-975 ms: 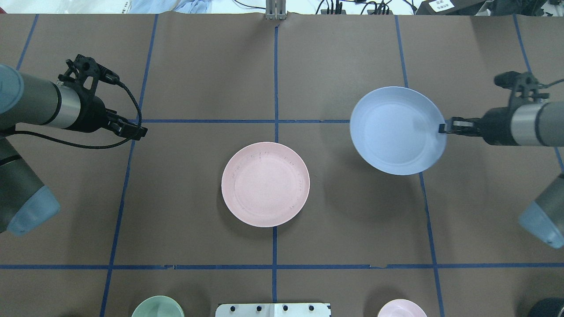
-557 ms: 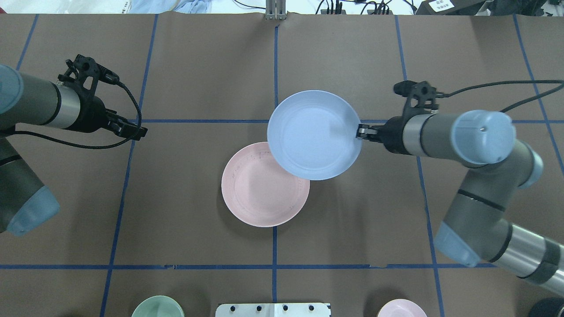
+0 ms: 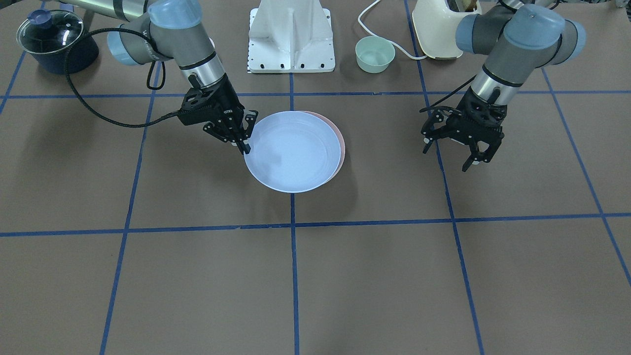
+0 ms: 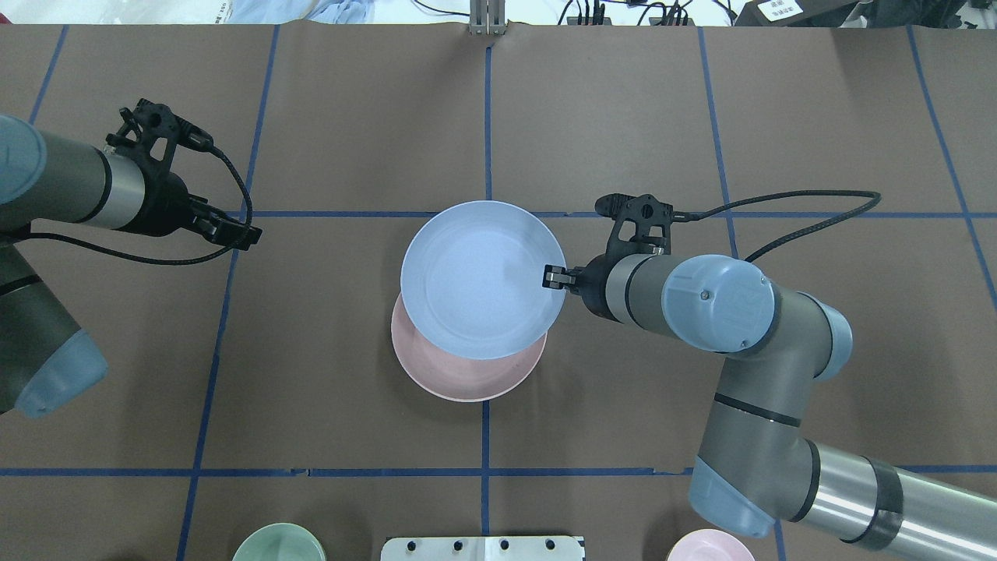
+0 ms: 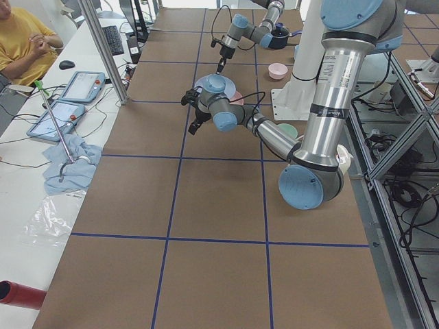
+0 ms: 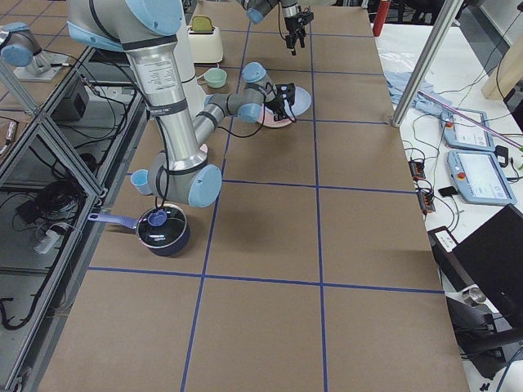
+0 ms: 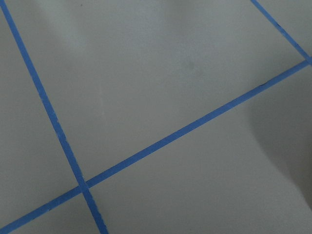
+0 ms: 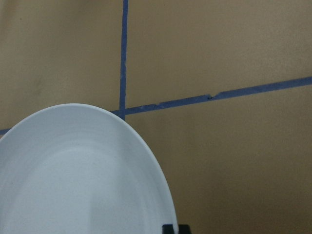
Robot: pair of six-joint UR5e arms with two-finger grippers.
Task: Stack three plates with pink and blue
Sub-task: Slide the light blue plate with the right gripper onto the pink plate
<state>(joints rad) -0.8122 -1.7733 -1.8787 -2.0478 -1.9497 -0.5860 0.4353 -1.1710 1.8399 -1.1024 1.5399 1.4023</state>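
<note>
Green bowl (image 4: 279, 545) and small pink bowl (image 4: 710, 547) sit at the table's (image 4: 350, 117) near edge. Past them, the matte pink plate (image 4: 467, 382) lies flat at the centre. It is mostly covered by the round blue plate (image 4: 479, 276), which the right tool (image 4: 554, 276) pinches by its rim; whether the plates touch is unclear. A second ago the blue plate hung well to the right, leaving the pink one, in this same spot, fully exposed. Faint rings mark the blue plate's smooth inside. Farther left, the left tool (image 3: 473, 158) hovers spread open, holding nothing, as before.
</note>
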